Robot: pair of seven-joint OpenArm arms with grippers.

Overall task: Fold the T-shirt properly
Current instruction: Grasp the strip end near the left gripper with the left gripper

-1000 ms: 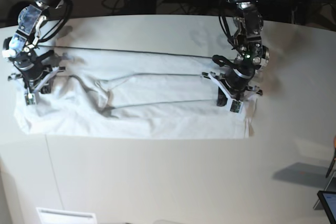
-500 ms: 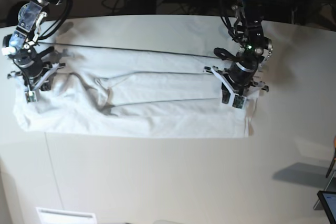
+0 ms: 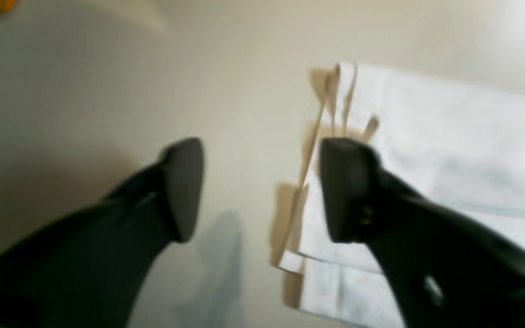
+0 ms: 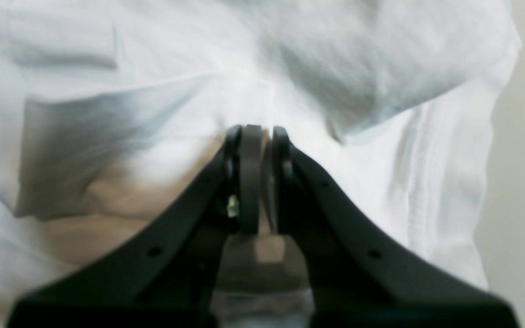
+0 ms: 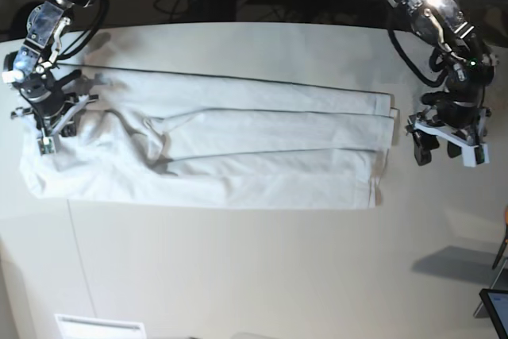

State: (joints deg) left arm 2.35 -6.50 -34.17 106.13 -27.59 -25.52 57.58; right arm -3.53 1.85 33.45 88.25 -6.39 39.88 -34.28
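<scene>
The T-shirt (image 5: pixel 222 148) lies spread as a long band across the white table (image 5: pixel 262 275), folded lengthwise into layered strips whose edges run from about nine o'clock to three o'clock in the base view. Its wider, wrinkled end sits at nine o'clock, and its narrow end stops short of three o'clock.

The right gripper (image 5: pixel 44 121) is down on that wrinkled end at nine o'clock. In the right wrist view its fingers (image 4: pixel 249 173) are pressed nearly together with a thin pinch of white cloth between them (the fabric bunches up into a ridge just beyond the tips), so this pincer is clamped on the T-shirt (image 4: pixel 153 91).

The left gripper (image 5: pixel 446 151) hangs over bare table at three o'clock, just beside the shirt's narrow end and apart from it. In the left wrist view its two dark fingers (image 3: pixel 182 187) stand wide apart with only tabletop between them; nothing is held. The stacked corner of the T-shirt (image 3: pixel 449 136) lies at about two o'clock from the gap, partly behind one finger, with its layered hem edges showing as thin lines.
</scene>
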